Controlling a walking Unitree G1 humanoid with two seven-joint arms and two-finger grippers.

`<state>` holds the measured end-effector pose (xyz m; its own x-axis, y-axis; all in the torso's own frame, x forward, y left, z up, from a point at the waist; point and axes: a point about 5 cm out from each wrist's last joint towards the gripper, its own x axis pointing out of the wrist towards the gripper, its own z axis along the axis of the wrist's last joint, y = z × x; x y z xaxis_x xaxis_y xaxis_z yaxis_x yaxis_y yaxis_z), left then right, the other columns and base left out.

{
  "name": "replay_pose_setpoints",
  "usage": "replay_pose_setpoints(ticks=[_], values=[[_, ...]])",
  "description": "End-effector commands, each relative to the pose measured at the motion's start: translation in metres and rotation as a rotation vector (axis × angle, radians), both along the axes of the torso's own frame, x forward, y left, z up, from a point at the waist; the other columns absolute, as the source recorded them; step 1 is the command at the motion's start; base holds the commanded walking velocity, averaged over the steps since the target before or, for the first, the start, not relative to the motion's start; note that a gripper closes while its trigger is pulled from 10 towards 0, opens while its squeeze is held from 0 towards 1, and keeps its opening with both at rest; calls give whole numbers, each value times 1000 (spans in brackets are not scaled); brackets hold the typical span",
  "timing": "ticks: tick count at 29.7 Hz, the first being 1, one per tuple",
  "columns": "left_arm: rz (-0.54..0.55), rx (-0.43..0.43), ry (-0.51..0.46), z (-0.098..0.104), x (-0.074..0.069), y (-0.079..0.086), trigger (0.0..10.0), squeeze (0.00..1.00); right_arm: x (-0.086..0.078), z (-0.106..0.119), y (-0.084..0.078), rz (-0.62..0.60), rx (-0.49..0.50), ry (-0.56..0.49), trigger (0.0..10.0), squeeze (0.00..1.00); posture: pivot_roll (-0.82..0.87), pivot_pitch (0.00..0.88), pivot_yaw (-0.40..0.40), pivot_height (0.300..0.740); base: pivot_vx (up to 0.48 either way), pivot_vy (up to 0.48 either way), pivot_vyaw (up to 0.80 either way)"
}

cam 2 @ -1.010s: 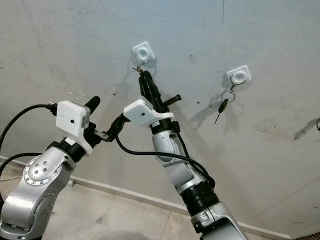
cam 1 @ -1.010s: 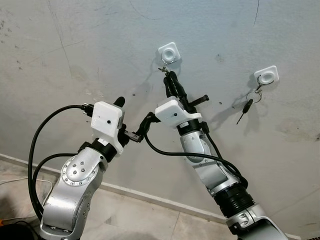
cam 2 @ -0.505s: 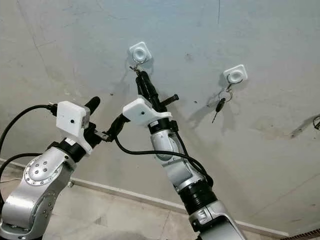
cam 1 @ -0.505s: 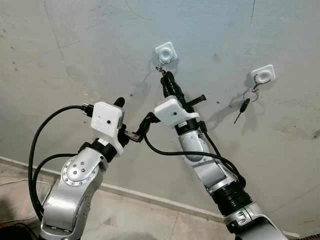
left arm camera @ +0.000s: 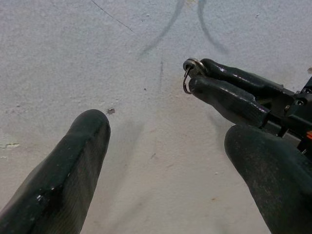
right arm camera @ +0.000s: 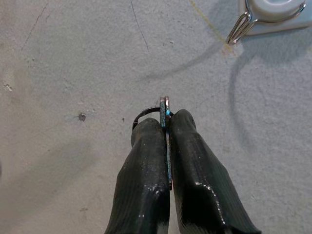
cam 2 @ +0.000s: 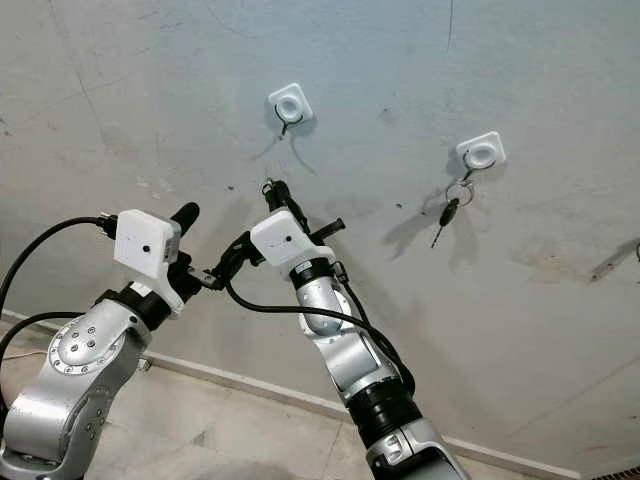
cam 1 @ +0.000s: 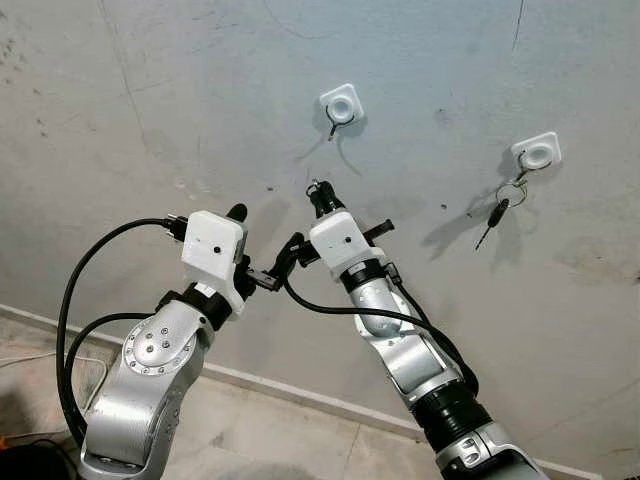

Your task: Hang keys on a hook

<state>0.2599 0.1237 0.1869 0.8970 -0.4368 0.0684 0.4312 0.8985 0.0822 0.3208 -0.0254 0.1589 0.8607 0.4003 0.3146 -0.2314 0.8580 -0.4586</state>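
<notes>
My left gripper (left arm camera: 165, 156) is wide apart, raised in front of the wall (cam 1: 150, 100) and holding nothing. A little farther, my right gripper (right arm camera: 168, 131) is pressed together on the key (right arm camera: 165, 109), its ring (right arm camera: 144, 115) sticking out at the tips. It sits below the left hook (cam 1: 340, 106), not touching it. On the right hook (cam 1: 536, 152) I see another key (cam 1: 492, 217) hanging.

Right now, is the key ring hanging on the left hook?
No, the key ring is pinched in the right gripper, below and apart from the bare hook.
</notes>
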Motion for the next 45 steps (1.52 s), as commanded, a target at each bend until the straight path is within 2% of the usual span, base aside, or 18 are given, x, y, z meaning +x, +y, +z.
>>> replay_pose_setpoints(ticks=[1, 2, 4, 5, 8, 9, 11, 12, 21, 23, 26, 36, 45], values=[[-18, -9, -43, 9, -1, -6, 10000, 0, -1, -4, 6, 30, -24, 18, 7765, 0, 268, 65, -98, 740, 0, 0, 0], [-17, -10, -43, 9, -1, -6, 10000, 0, -2, -4, 6, 32, -22, 17, 8784, 0, 269, 65, -100, 740, 0, 0, 0], [-17, -10, -43, 9, -1, -6, 10000, 0, -2, -4, 6, 33, -21, 17, 8941, 0, 269, 65, -100, 740, 0, 0, 0], [-16, -10, -43, 9, -1, -6, 10000, 0, -2, -4, 5, 38, -17, 22, 9373, 0, 269, 65, -100, 740, 0, 0, 0], [-16, -10, -43, 9, -1, -6, 10000, 0, -2, -4, 5, 40, -16, 24, 9373, 0, 269, 65, -100, 740, 0, 0, 0], [-16, -10, -42, 9, -1, -5, 10000, 0, -2, -4, 5, 47, -11, 31, 8941, 0, 269, 65, -100, 740, 0, 0, 0], [-16, -10, -42, 9, -1, -5, 10000, 0, -2, -4, 5, 49, -10, 32, 8941, 0, 269, 65, -100, 740, 0, 0, 0], [-16, -11, -42, 9, -1, -5, 10000, 0, -2, -5, 5, 51, -9, 34, 10000, 0, 269, 65, -100, 740, 0, 0, 0], [-16, -11, -39, 8, -1, -5, 10000, 0, -2, -4, 4, 53, 16, 47, 10000, 0, 269, 68, -98, 740, 0, 0, 0], [-17, -10, -39, 8, -1, -5, 10000, 0, -1, -2, 2, 47, 42, 48, 10000, 0, 269, 69, -97, 740, 0, 0, 0], [-20, -11, -38, 8, -2, -6, 10000, 0, 7, 16, -12, -5, 157, 33, 10000, 0, 269, 68, -97, 740, 0, 0, 0], [-18, -13, -38, 8, -2, -6, 10000, 0, 12, 23, -22, -34, 168, 11, 10000, 0, 268, 68, -99, 740, 0, 0, 0], [-17, -13, -40, 8, -2, -6, 10000, 0, 17, 42, -33, -61, 204, -36, 10000, 0, 270, 68, -101, 740, 0, 0, 0]])
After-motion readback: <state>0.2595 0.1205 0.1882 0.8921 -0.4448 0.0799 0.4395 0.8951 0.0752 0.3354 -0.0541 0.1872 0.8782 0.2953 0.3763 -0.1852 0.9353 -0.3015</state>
